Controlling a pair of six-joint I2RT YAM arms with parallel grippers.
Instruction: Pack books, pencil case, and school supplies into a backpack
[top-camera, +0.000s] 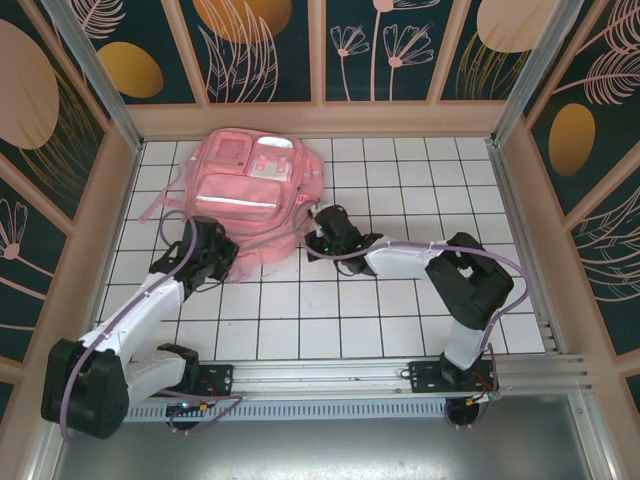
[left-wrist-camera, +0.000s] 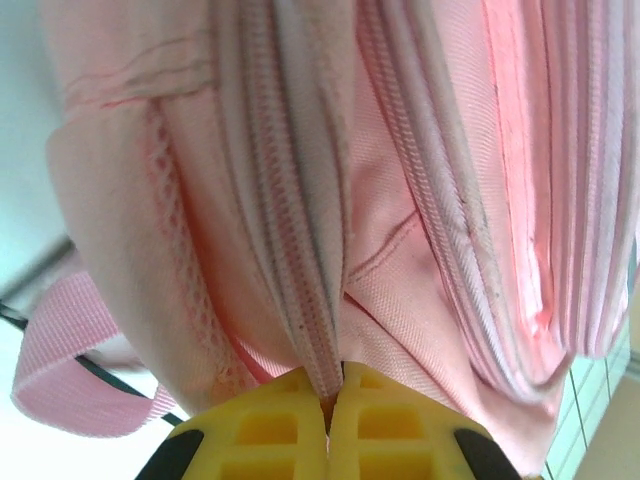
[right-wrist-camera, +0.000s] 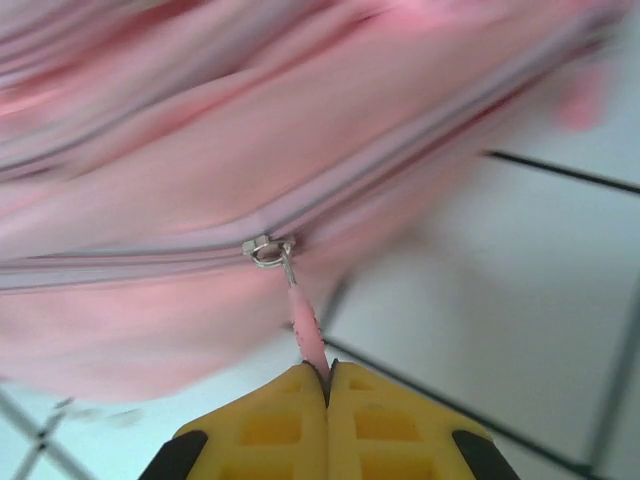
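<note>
Lying on the far left part of the tiled worktop (top-camera: 420, 300), close to its far edge, front pockets up and straps (top-camera: 165, 205) trailing toward the left edge: the pink backpack (top-camera: 250, 185). Pinching the zipper seam (left-wrist-camera: 300, 300) at the bag's near left corner with the left gripper (left-wrist-camera: 327, 398), yellow fingers (left-wrist-camera: 260, 430) pressed fully together on the fabric. Clamping the thin pink zipper pull (right-wrist-camera: 305, 325) at the bag's near right side with the right gripper (right-wrist-camera: 328, 375), closed tight, the pull stretching up to the metal slider (right-wrist-camera: 266, 248).
</note>
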